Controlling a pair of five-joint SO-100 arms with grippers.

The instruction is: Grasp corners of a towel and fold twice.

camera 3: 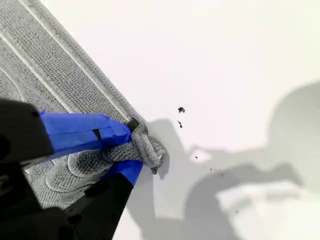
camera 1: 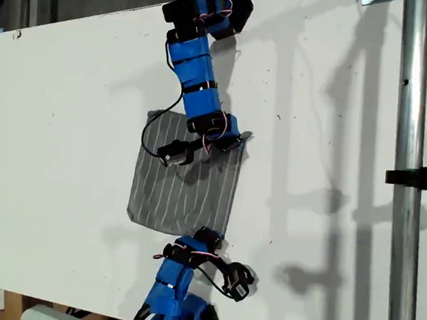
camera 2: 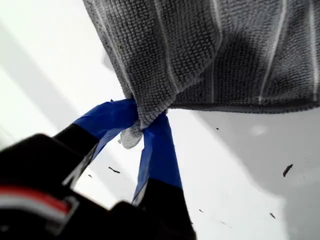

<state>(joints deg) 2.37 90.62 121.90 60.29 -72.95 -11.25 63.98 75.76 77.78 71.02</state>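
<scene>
One towel (camera 1: pixel 185 187) lies flat on the white counter (camera 1: pixel 67 117), near the middle of the exterior view. Two blue arms reach it, and each has one pincer.

My first pincer (camera 1: pixel 210 238) comes in from the exterior view's 6 o'clock and meets the cloth at its 5 o'clock corner. My second pincer (camera 1: pixel 238 138) comes in from 12 o'clock, its arm crossing over the cloth, and sits at the 1 o'clock corner. The other two corners, at 11 o'clock (camera 1: pixel 152 113) and 7 o'clock (camera 1: pixel 130 216) of the cloth in that view, lie free on the counter.

From the exterior view the grips themselves are too small to judge, but the wrist views settle them. In the first wrist view my first pincer (camera 2: pixel 142 120) is clenched on a bunched tip (camera 2: pixel 132 135) of the towel (camera 2: pixel 210 45), with the cloth spreading away beyond the jaws. In the second wrist view my second pincer (camera 3: pixel 137 145) is clenched on a wadded tip (camera 3: pixel 150 150), the towel (camera 3: pixel 40 65) running back beneath the blue jaw.

Only the wrist views show the looped weave. Only the exterior view shows one metal pole (camera 1: pixel 409 147) at 3 o'clock.
</scene>
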